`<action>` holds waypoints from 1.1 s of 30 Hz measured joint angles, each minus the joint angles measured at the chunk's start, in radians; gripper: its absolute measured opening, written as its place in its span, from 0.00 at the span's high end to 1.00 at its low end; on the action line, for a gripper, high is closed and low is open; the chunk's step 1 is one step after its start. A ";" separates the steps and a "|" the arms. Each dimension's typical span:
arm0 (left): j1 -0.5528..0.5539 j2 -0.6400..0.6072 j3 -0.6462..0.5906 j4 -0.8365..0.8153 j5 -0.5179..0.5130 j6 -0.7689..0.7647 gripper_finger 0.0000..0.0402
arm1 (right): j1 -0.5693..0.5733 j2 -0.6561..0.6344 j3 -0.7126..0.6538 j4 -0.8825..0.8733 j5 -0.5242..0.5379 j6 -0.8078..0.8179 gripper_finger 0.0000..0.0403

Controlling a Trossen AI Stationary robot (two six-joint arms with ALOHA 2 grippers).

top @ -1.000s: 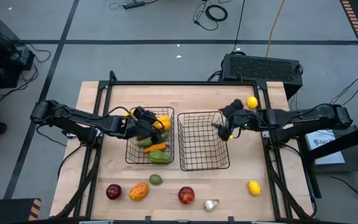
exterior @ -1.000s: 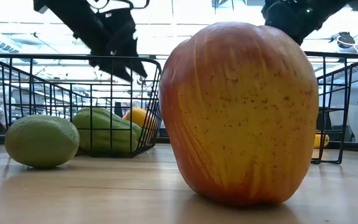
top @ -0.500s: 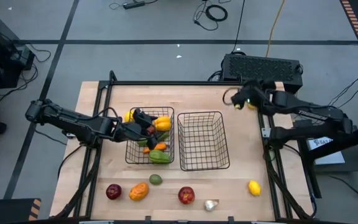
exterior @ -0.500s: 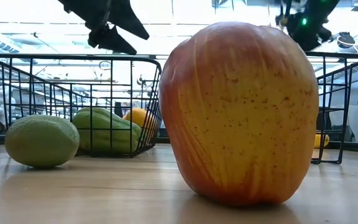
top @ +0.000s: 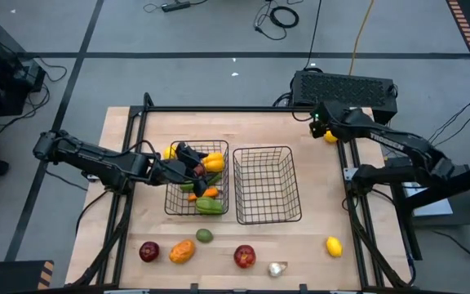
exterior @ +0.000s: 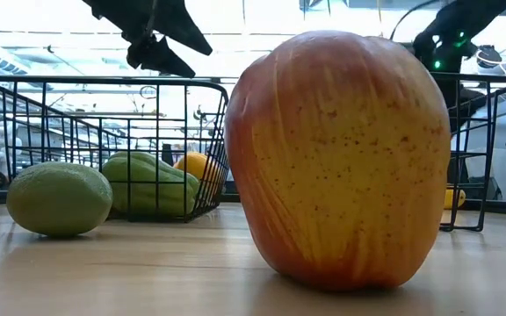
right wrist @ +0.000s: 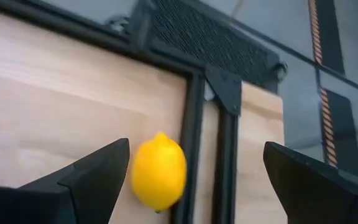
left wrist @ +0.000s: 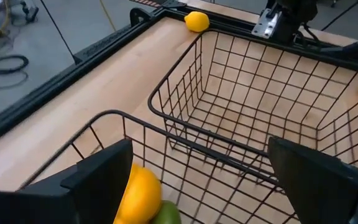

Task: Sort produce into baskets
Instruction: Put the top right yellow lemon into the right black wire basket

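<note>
My left gripper (top: 188, 158) hangs open and empty above the left wire basket (top: 172, 189), which holds a yellow pepper (left wrist: 138, 196), an orange pepper and green pieces. The right wire basket (top: 268, 184) holds nothing. My right gripper (right wrist: 196, 149) is open and empty at the table's far right, just short of a yellow lemon (right wrist: 159, 171) that lies on the table against the black frame rail (right wrist: 190, 134). At the near edge lie a red apple (top: 148, 251), an orange pepper (top: 183, 251), a green fruit (top: 205, 236), a second apple (top: 244, 256), a garlic bulb (top: 277, 268) and another lemon (top: 334, 245).
A yellow piece (top: 169, 153) lies outside the left basket's far left corner. A black frame (top: 243, 109) runs round the table. A black box (top: 345, 88) stands behind the far right edge. In the low view the second apple (exterior: 341, 158) fills the foreground.
My right gripper has left the right basket's far right side, gone toward the table's far right corner and turned to face the lemon there. My left gripper has risen a little above the left basket, then kept still.
</note>
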 joint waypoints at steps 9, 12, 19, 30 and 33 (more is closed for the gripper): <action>-0.036 0.000 0.000 -0.021 0.004 -0.054 0.06 | -0.026 0.090 -0.075 0.031 -0.011 0.013 0.10; -0.049 0.000 0.000 -0.021 0.005 -0.048 0.06 | -0.026 0.109 -0.099 0.059 -0.028 0.020 0.08; -0.057 0.000 0.000 -0.018 0.005 -0.023 0.06 | -0.026 0.177 -0.136 0.135 -0.031 0.014 0.01; -0.057 0.000 0.000 -0.011 0.004 -0.022 0.06 | -0.026 0.244 -0.136 0.135 -0.002 0.038 0.02; -0.057 0.001 0.000 -0.004 0.004 -0.022 0.06 | -0.026 0.244 -0.136 0.135 0.000 0.042 0.02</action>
